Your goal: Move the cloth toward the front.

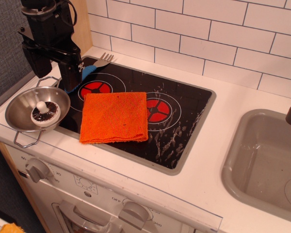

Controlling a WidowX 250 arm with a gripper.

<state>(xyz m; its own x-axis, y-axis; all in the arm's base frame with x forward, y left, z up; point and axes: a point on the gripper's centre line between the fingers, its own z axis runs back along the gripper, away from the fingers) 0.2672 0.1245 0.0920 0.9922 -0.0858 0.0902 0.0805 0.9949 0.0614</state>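
Observation:
The bright orange cloth (114, 117) lies flat on the black stovetop (184, 104), between the two red burner rings, reaching the stove's front edge. It covers part of the left burner (95, 88) and part of the right burner (158, 110). My gripper (70, 77) is a black arm at the back left, above the stove's left rear corner, apart from the cloth. Its fingers are open and hold nothing.
A metal pot (36, 110) with a white and black object inside stands at the left of the stove. A fork with a blue handle (98, 64) lies at the back left. A grey sink (266, 162) is at the right. Knobs (37, 169) line the front panel.

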